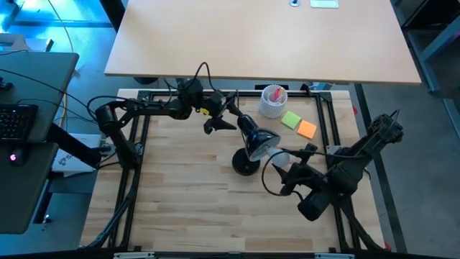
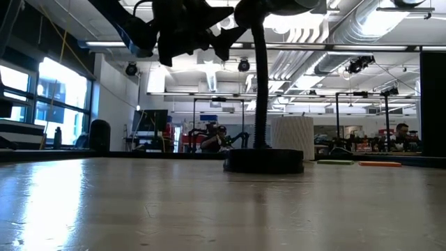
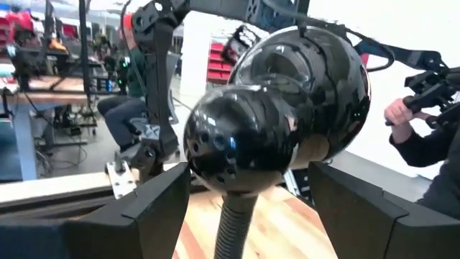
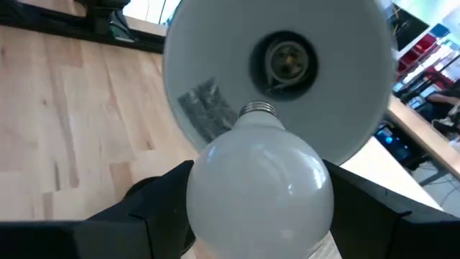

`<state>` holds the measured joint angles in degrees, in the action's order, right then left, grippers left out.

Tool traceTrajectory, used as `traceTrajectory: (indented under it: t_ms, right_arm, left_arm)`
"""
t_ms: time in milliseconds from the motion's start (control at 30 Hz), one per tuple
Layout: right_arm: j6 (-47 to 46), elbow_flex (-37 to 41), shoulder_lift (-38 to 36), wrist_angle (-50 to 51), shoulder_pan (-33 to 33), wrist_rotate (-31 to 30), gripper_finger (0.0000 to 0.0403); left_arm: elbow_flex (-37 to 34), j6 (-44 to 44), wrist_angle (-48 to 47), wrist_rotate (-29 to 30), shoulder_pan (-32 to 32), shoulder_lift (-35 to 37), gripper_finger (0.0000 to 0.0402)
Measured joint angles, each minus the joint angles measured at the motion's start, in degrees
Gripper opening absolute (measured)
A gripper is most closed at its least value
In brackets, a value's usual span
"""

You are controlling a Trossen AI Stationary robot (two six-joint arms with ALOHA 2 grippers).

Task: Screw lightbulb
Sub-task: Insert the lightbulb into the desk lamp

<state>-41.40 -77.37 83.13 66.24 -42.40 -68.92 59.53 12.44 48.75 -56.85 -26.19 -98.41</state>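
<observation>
My right gripper [image 4: 259, 208] pinches the lightbulb [image 4: 259, 183] by its white globe, fingers on either side, metal thread pointing away from me toward the socket [image 4: 285, 61] in the upper middle of the right wrist frame. Held that way so the base can go straight in; thread sits just short of the socket and a bit low-left of it, not touching, so I judge alignment isn't finished.

In the high view the bulb [image 1: 281, 160] is centre-right, just beside the lamp head [image 1: 262, 142]. My left gripper [image 1: 219, 119] is upper centre, fingers spread around the back of the black head [image 3: 277, 108], w/ the gooseneck [image 3: 233, 226] between them at the frame bottom. Probably bracing the lamp vs. my push & twist. Real contact: can't tell.

Room: lamp base [image 1: 246, 162] sits centre, bare wood [image 1: 180, 208] lower left is open. Tight side is upper right: white ribbed cup [image 1: 273, 101] and sticky notes [image 1: 300, 124] near the head, table frame rail [image 1: 327, 122] beyond.
</observation>
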Motion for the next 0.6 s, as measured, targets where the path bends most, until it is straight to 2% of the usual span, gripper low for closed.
traceTrajectory:
  t_ms: [233, 300, 600]
  right_arm:
    - [5.38, 0.45, 0.00, -4.32, 0.43, 1.11, 0.0263]
    - [6.18, 0.45, 0.00, -4.73, 0.85, 1.63, 0.0263]
    - [7.30, 0.45, 0.00, -5.06, 3.78, 4.58, 0.0263]
  left_arm:
    - [0.11, 1.02, -1.03, 1.99, -0.74, 0.09, 0.0279]
    - [0.11, 1.04, -1.96, 3.59, -0.90, 0.07, 0.0284]
    - [0.11, 1.01, -2.51, 3.25, 0.40, 0.07, 0.0319]
